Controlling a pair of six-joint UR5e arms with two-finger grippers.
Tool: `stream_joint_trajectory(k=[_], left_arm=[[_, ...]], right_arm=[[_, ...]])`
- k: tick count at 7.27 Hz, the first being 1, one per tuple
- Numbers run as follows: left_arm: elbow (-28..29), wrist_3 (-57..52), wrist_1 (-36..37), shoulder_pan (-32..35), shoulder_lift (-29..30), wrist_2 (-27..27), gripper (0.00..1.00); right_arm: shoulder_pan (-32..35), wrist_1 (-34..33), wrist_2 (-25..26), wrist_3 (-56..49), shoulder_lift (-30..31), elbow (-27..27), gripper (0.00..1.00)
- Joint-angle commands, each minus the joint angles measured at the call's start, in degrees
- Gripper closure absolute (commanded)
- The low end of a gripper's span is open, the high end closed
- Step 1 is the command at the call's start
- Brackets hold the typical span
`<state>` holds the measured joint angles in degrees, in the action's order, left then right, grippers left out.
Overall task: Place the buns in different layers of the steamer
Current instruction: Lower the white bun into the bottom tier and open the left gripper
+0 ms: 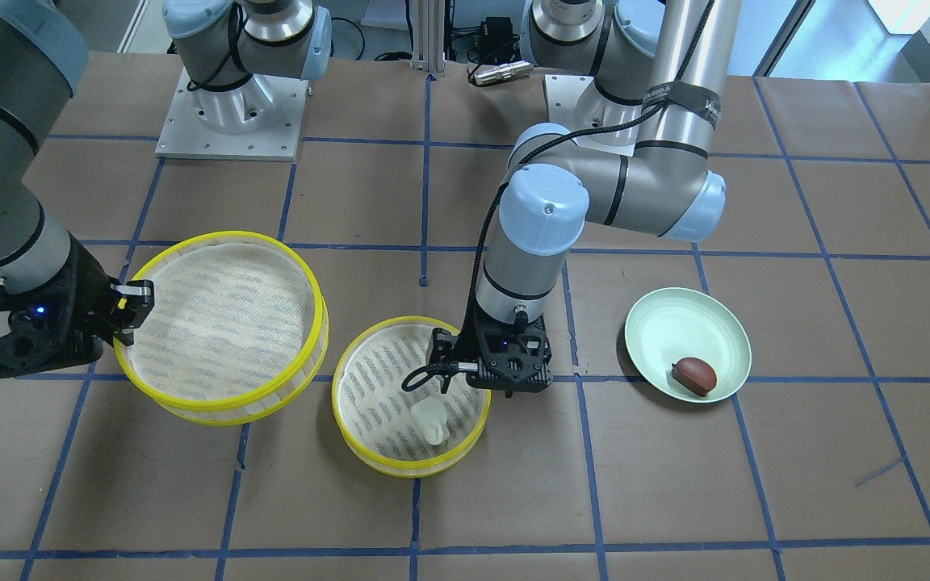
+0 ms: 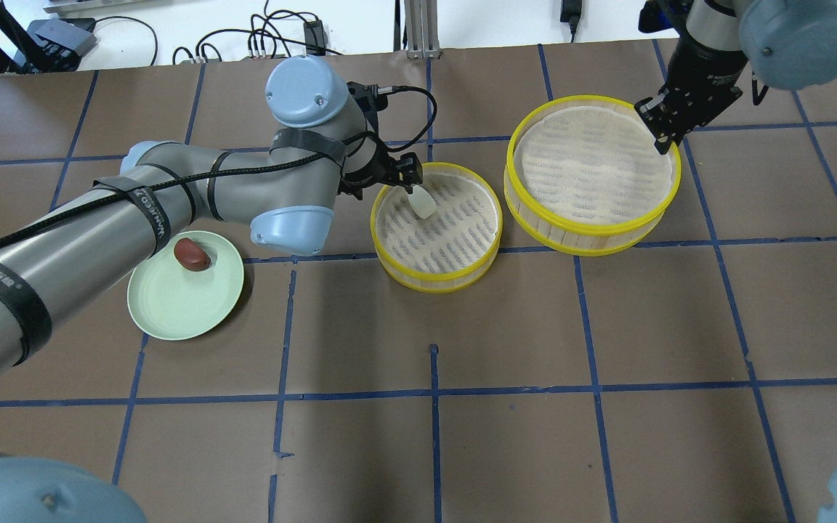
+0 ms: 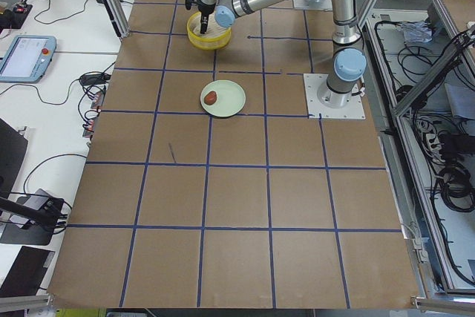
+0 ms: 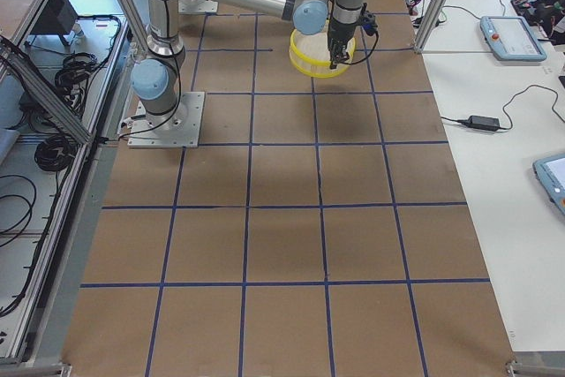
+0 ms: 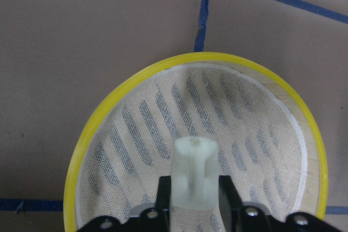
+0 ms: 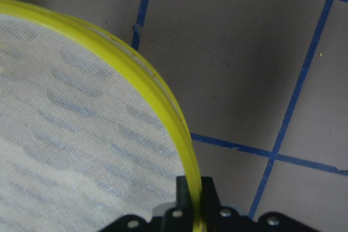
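Observation:
My left gripper is opening above the white bun, which rests on the mesh of the smaller steamer layer, near its rim on the robot's side. My right gripper is shut on the yellow rim of the larger steamer layer, one finger inside and one outside. That layer looks slightly tilted in the front-facing view. The dark reddish-brown bun lies on the pale green plate, apart from both grippers.
The smaller steamer layer stands on the table, and my right gripper holds the larger one in the air beside it. The plate sits under the left arm's forearm. Brown table paper with blue tape lines covers the table. Both arm bases stand at the robot's edge.

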<state>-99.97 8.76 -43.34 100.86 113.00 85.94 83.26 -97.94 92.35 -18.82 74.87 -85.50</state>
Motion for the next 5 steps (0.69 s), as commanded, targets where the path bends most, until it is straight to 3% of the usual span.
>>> stream_joint_trajectory(k=[1,3,5], left_arm=[[-4.4,-22.5,-7.8,-12.9,-6.6,1.3,0.00],[-10.0,-39.1,-10.9,-25.1,-9.4,1.3,0.00],[-11.6,-45.4,-10.7,-29.0,-8.4,1.1,0.00]], right_arm=[[3.0,-0.8,-0.1,4.9,0.1,0.3,0.95],[7.9,-2.3,-0.8,15.1,-0.6,-0.1,0.95],[15.7,-4.2,-0.8,25.7,-2.4,0.3,0.95]])
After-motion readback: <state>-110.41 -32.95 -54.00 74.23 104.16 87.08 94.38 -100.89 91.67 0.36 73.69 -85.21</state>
